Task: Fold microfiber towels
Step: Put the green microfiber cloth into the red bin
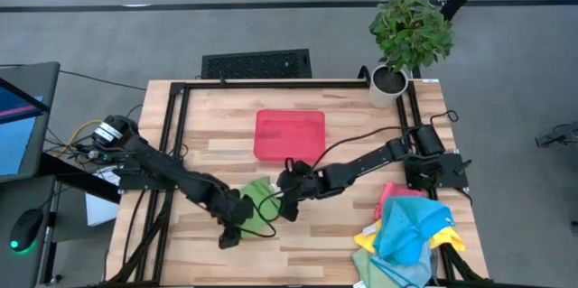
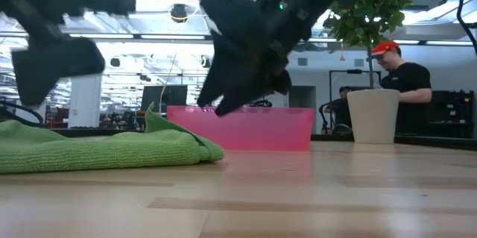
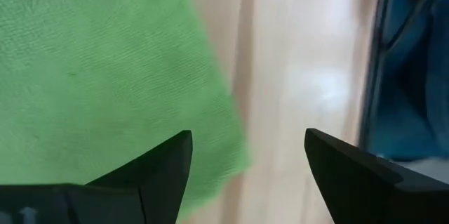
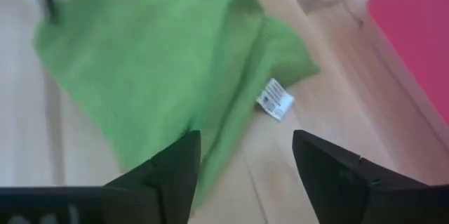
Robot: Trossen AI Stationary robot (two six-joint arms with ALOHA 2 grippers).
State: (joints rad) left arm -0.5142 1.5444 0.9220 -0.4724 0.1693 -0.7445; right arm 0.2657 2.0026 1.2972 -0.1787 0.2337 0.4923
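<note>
A green microfiber towel [image 1: 259, 195] lies crumpled and partly doubled over on the wooden table, just in front of the red tray [image 1: 289, 134]. Its white label [image 4: 275, 100] sticks out at one edge. My left gripper [image 3: 245, 143] hovers open over the towel's near edge [image 3: 210, 147], clear of the cloth. My right gripper [image 4: 245, 143] hangs open above the towel's right side [image 4: 231, 90], also clear of it. In the low view the towel [image 2: 97, 148] rests flat on the table, with both dark grippers above it.
A heap of blue, yellow, pink and green towels [image 1: 408, 234] lies at the near right corner. A potted plant [image 1: 408, 40] stands at the far right corner. Bare wood [image 1: 307, 243] lies near the front edge. A person [image 2: 399, 81] stands beyond the table.
</note>
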